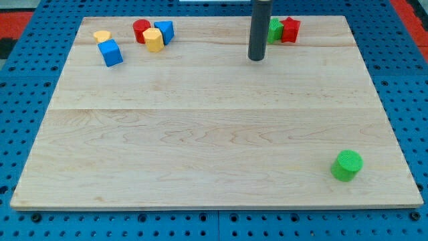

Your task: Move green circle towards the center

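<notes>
The green circle (347, 165) sits on the wooden board (214, 120) near the view's bottom right corner. My tip (257, 58) is near the view's top, right of centre, far from the green circle. Just right of the rod sit a green block (275, 30), partly hidden behind the rod, and a red star-like block (290, 29) touching it.
At the view's top left sit a yellow block (102, 36), a blue cube (111, 53), a red block (141, 30), a yellow hexagon-like block (153, 40) and a blue block (165, 31). A blue pegboard surface (27, 80) surrounds the board.
</notes>
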`<state>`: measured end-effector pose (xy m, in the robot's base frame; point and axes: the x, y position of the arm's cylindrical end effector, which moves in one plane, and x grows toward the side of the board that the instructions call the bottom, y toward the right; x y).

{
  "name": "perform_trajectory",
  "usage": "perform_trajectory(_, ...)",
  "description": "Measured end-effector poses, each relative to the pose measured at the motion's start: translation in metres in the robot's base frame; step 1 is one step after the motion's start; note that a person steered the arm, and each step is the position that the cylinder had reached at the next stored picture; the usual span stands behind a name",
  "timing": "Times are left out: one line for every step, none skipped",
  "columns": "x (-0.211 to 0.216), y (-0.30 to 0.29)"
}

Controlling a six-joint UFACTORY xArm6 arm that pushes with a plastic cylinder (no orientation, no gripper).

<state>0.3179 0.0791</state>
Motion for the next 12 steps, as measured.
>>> perform_trajectory(0.0,0.0)
perform_trajectory(0.008,0.021)
perform_trajectory(0.044,0.052)
perform_trajectory(0.068,0.066)
perform_trajectory(0.081,0.068)
perform_trajectory(0.098,0.068)
perform_trajectory(0.099,0.068)
perform_trajectory(0.099,0.07)
perform_trajectory(0.099,0.07)
perform_trajectory(0.104,0.094)
perform_trajectory(0.13,0.144)
perform_trajectory(0.177,0.151)
